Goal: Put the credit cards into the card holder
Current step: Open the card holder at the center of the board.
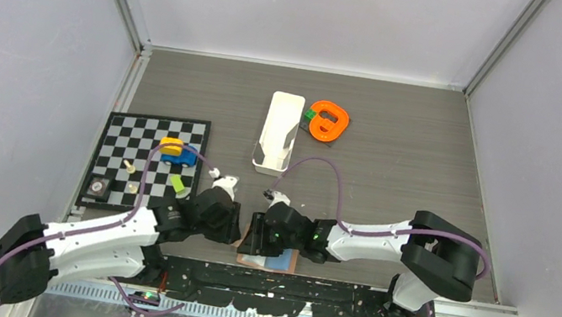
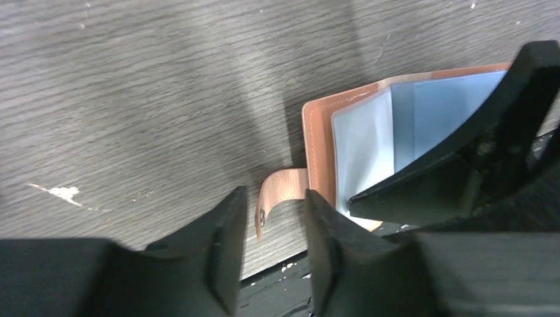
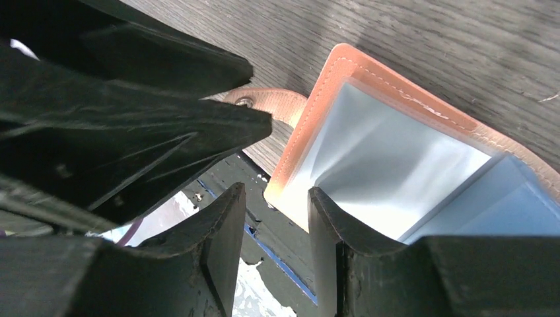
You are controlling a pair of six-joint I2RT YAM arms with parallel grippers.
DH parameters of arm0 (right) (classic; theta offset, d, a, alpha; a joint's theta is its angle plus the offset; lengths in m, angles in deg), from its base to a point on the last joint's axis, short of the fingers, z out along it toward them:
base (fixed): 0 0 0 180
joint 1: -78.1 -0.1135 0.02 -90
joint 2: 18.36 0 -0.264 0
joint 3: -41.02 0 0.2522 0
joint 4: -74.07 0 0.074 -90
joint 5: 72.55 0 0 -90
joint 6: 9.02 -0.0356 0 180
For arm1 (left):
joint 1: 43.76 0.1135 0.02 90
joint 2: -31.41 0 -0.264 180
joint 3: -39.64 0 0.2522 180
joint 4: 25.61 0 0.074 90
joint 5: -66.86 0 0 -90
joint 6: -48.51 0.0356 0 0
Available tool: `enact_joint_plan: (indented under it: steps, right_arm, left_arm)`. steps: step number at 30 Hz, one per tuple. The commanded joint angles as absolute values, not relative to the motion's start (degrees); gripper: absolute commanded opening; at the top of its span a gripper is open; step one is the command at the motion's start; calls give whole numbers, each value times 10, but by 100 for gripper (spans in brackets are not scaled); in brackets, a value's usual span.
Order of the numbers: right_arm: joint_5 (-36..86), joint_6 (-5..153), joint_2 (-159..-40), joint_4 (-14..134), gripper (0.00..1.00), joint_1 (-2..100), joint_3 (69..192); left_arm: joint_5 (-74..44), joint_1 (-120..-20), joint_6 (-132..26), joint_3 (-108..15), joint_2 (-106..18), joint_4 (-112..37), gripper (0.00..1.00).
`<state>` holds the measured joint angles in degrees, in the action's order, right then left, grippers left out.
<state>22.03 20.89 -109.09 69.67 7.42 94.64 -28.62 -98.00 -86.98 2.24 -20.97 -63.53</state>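
The tan card holder (image 2: 317,132), pale blue inside, lies open at the near edge of the worktop (image 2: 132,99). Its snap strap (image 2: 280,188) sits between the slightly parted left fingers (image 2: 224,251). The parted right fingers (image 3: 330,244) hang over its corner, gripping nothing.

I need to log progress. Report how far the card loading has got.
Done: the card holder lies open, pale lining up. In hand: the left fingers stand apart around its snap tab; the right fingers are open at its corner. Left: no card shows in either grip or clearly in the sleeves, so the loading itself.
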Motion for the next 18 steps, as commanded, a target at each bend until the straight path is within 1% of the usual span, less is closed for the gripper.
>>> enact_joint_plan:
  steps: [1, 4, 6, 8, 13, 18]
  right_arm:
    - [207, 219, -1075, 702, 45, 72, 959]
    - [207, 221, -1072, 702, 45, 72, 955]
    - [207, 221, -1071, 703, 45, 71, 954]
    - [208, 221, -1068, 705, 45, 72, 950]
    - [209, 221, -1061, 710, 44, 72, 943]
    - [211, 222, -1057, 712, 43, 72, 937]
  left_arm:
    - [-317, -977, -864, -1, -148, -678, 44]
    - [-318, -976, -863, -10, -99, -692, 52]
    - [-311, -976, -868, -4, -74, -680, 59]
    - [-298, -976, -874, 9, -61, -656, 63]
    - [-287, -973, -889, 27, -80, -622, 65]
    - [-276, -965, -890, 26, -127, -589, 63]
